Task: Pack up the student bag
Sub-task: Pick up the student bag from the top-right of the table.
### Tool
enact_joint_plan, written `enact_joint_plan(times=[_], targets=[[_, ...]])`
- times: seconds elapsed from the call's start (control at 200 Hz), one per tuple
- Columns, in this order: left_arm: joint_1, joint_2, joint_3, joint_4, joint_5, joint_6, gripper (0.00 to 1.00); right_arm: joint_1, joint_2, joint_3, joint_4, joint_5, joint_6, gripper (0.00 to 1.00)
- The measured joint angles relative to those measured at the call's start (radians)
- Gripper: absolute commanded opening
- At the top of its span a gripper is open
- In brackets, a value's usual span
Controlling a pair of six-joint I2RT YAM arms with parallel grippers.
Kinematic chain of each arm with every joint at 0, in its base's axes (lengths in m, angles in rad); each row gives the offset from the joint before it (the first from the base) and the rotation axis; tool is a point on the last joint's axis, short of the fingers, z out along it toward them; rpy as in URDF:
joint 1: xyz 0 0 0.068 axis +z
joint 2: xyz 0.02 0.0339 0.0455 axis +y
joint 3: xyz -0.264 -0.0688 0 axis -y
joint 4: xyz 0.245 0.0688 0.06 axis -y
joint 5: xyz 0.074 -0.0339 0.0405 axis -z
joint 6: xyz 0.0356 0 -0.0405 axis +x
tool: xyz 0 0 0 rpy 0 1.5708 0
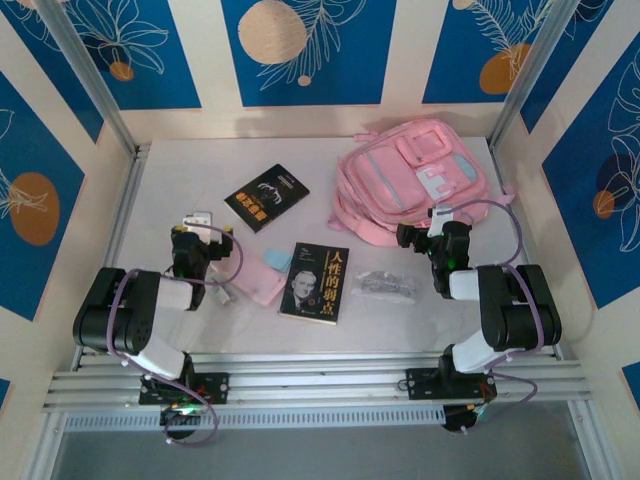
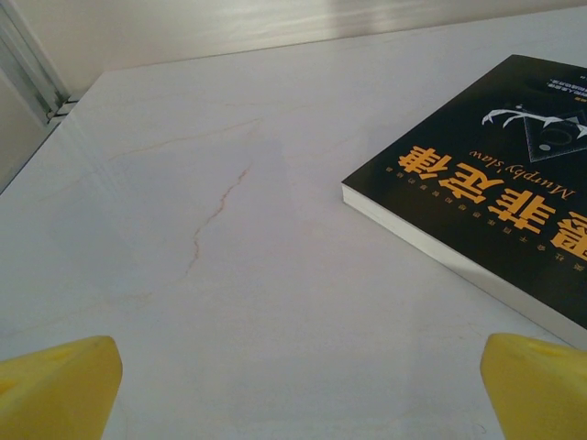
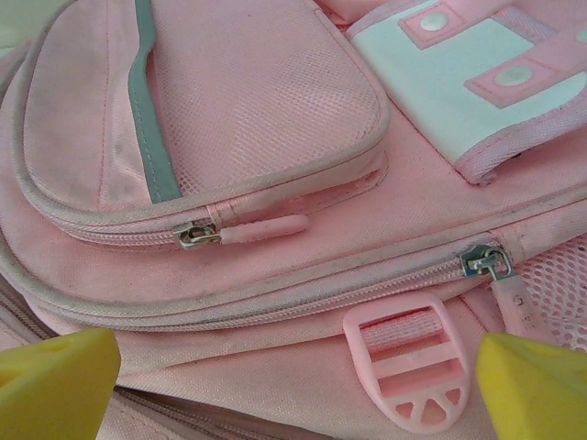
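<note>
Pink bag (image 1: 415, 180): far right on desk (image 1: 180, 170), front up, zips shut | right jaws: wide, empty, just over bag's zip pulls (image 3: 199, 236), likely to open it | left jaws: wide, empty, over bare desk beside black book (image 2: 486, 183)

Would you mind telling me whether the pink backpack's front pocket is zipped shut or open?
Shut, it seems: on the student bag, the front pocket zip shows no gap.
</note>
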State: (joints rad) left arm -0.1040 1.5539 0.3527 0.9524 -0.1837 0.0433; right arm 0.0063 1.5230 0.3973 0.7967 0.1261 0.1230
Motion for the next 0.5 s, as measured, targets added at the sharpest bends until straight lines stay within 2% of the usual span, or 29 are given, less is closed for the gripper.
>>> enact_joint_plan(times=[0.185, 0.255, 0.37, 0.5], targets=[[0.002, -0.001, 0.0, -0.003, 0.0, -0.002, 1.0, 0.0, -0.001, 0.001, -0.006, -0.003, 0.0, 1.0], [0.002, -0.017, 0.007, -0.047, -0.002, -0.008, 1.0, 0.0, -0.015, 0.02, -0.059, -0.004, -0.002, 1.0], [0.002, -0.098, 0.051, -0.183, -0.012, -0.011, 1.0, 0.0, -0.094, 0.066, -0.168, 0.004, -0.003, 1.0], [0.0, -0.154, 0.096, -0.236, -0.034, -0.011, 1.0, 0.001, -0.2, 0.075, -0.209, 0.015, 0.001, 1.0]])
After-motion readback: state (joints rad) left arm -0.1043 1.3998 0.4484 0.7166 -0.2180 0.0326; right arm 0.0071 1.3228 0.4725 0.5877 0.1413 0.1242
